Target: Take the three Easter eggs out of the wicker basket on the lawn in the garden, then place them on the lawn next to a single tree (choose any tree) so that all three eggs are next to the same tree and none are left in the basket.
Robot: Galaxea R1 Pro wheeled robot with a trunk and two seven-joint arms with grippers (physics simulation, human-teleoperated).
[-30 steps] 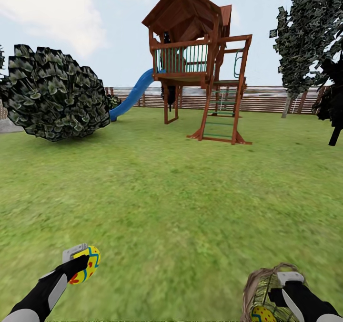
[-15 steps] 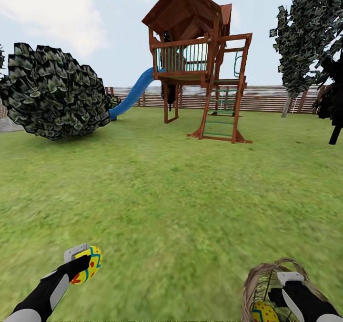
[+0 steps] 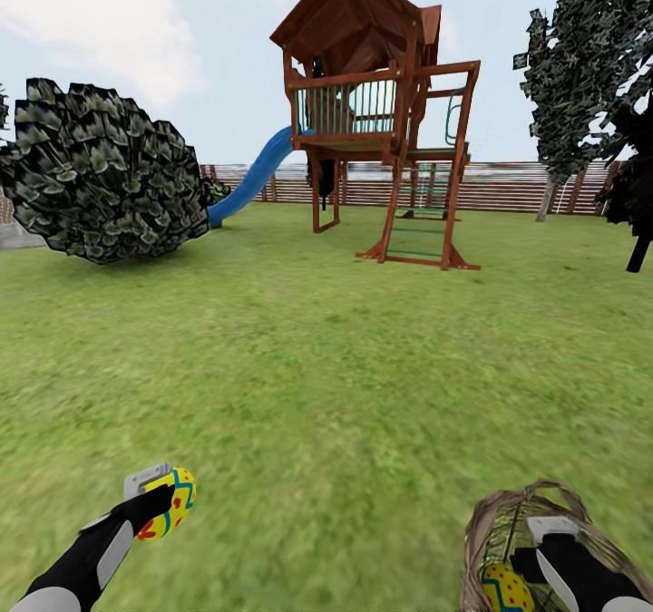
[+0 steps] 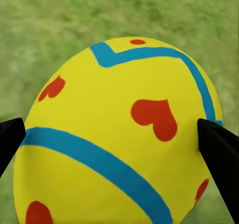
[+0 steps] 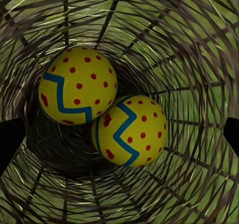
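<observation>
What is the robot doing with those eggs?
The robot is out on the lawn of a garden with a playset. Its left gripper holds one yellow egg between its fingers, up off the grass. Its right gripper is at the rim of the wicker basket, looking inside, where two more eggs lie touching. So one egg is out and two remain.

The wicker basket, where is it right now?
Head view, bottom right: the wicker basket is around the right end effector, with two eggs inside.

left tool point(image 3: 156, 496) gripping egg point(image 3: 170, 502), lawn point(image 3: 345, 385)
</observation>
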